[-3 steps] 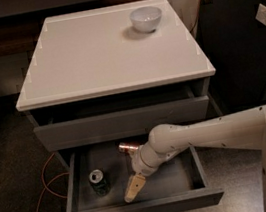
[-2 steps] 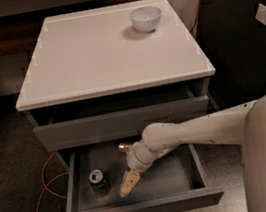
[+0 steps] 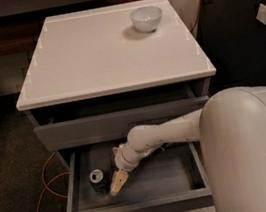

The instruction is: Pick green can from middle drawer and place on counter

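Note:
The green can stands upright at the left of the open middle drawer, its silver lid showing. My gripper reaches down into the drawer just right of the can, with its pale fingertips close beside it. The white arm stretches in from the right. The counter tops the grey cabinet above.
A white bowl sits at the counter's back right. The top drawer front is slightly out above the open drawer. An orange cable runs along the floor at the left. A dark cabinet stands to the right.
The arm has swung left inside the drawer, bringing the gripper closer to the green can. The reddish-copper can seen behind the wrist is now hidden.

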Robot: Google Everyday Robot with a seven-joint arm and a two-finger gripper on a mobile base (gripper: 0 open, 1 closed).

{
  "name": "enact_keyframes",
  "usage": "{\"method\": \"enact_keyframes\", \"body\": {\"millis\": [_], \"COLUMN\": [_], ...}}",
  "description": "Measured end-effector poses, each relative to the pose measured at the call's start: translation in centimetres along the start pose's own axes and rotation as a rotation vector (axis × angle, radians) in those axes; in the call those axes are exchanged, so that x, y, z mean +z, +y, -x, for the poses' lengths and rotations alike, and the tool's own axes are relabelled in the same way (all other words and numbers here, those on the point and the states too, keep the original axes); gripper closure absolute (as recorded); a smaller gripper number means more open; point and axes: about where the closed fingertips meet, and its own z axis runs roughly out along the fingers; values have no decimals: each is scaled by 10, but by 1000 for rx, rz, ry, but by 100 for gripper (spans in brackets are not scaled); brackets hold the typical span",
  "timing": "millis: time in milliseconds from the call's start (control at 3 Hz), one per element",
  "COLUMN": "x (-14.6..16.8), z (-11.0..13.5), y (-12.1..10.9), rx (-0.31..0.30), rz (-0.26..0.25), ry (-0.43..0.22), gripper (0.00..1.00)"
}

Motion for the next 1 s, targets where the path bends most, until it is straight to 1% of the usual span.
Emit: {"method": "enact_keyframes", "body": {"millis": [333,667,1000], "x": [24,41,50], "z": [12,24,33], "y": [-6,-8,-5], "rx": [-23,-42,-51], "rz": [14,26,35], "ry": [9,10,11], "gripper": [0,0,16]}}
